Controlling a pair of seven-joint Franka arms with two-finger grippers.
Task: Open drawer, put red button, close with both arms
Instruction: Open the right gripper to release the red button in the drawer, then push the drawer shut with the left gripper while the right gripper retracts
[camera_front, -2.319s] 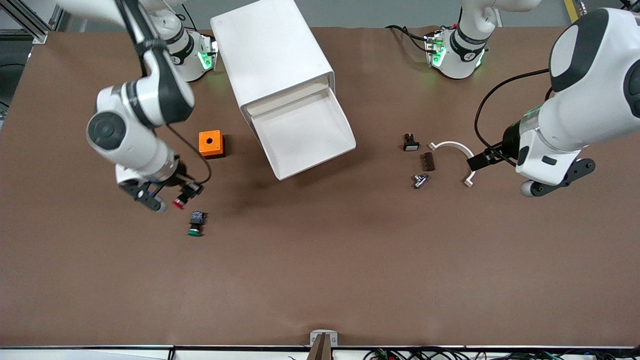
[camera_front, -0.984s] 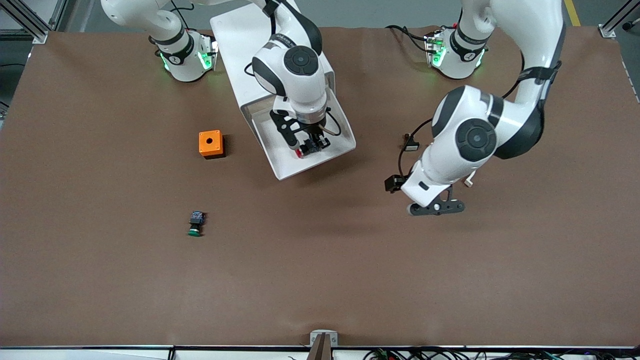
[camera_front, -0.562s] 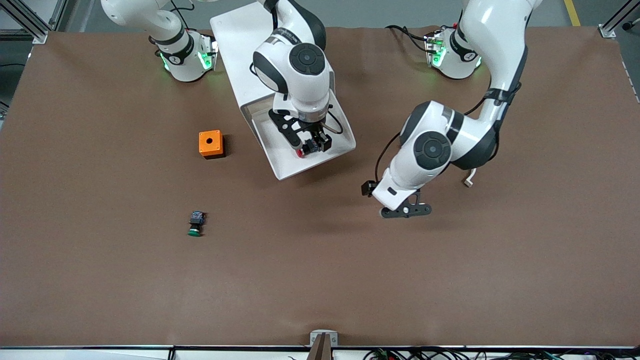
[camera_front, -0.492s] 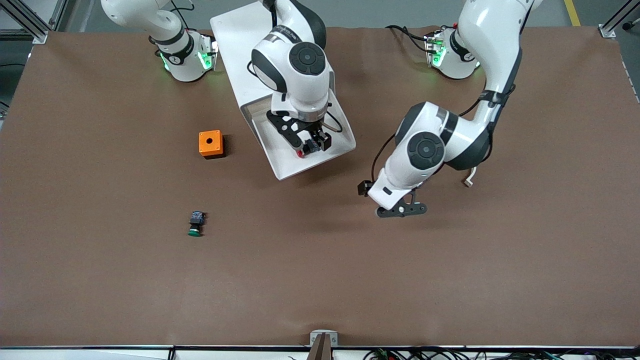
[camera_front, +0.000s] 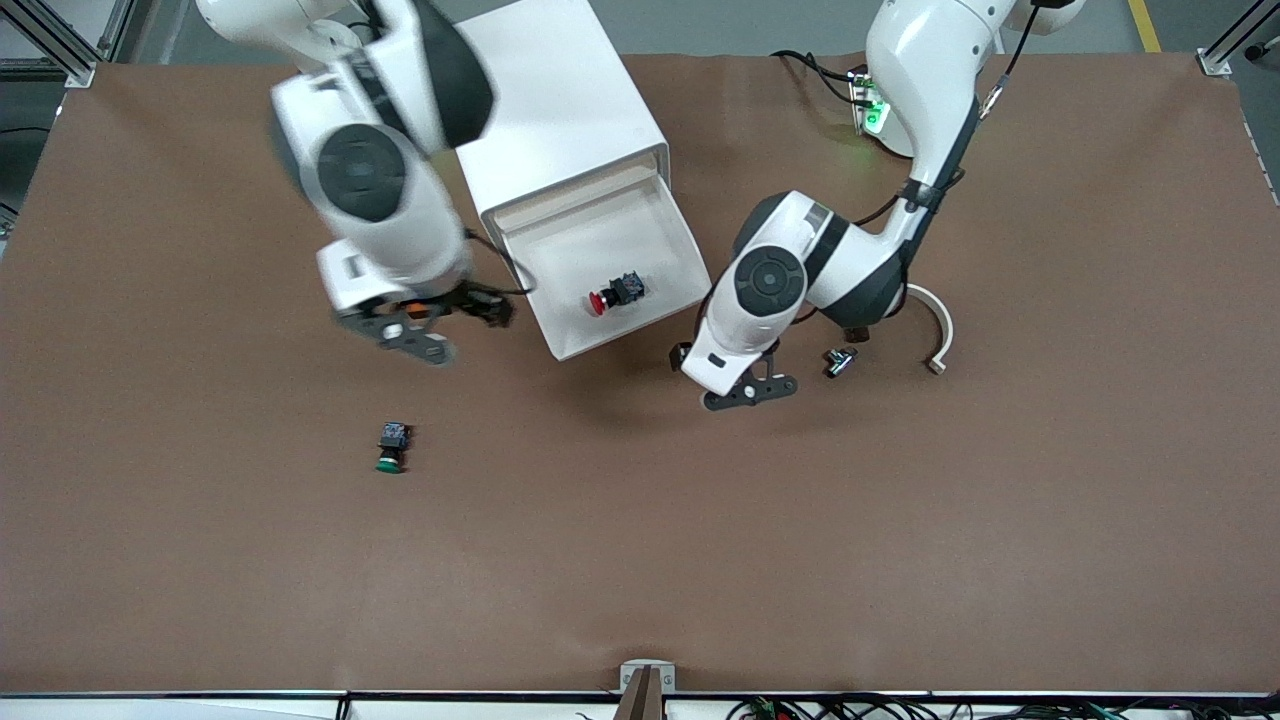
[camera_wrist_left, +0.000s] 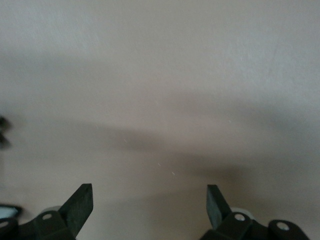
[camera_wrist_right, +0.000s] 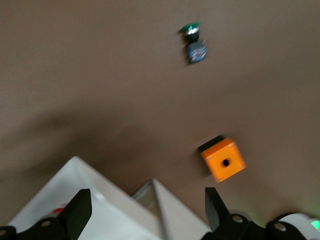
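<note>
The drawer (camera_front: 632, 334) stands pulled out of the white cabinet (camera_front: 545, 100). The red button (camera_front: 611, 294) lies on its side in the drawer, close to the drawer's front, and nothing holds it. My right gripper (camera_front: 395, 338) is open and empty, up over the orange box beside the drawer; in the right wrist view it (camera_wrist_right: 146, 210) looks down on the drawer's white corner (camera_wrist_right: 100, 215). My left gripper (camera_front: 750, 393) is open and empty, low over bare table just in front of the drawer's corner; the left wrist view (camera_wrist_left: 149, 205) shows mostly table.
An orange box (camera_wrist_right: 223, 160) with a hole sits under the right gripper. A green button (camera_front: 390, 448) lies nearer the front camera. A small metal part (camera_front: 840, 360) and a white curved piece (camera_front: 938, 320) lie toward the left arm's end.
The right gripper let go of the red button in the drawer and swung out toward the right arm's end. The left gripper moved closer to the drawer's front.
</note>
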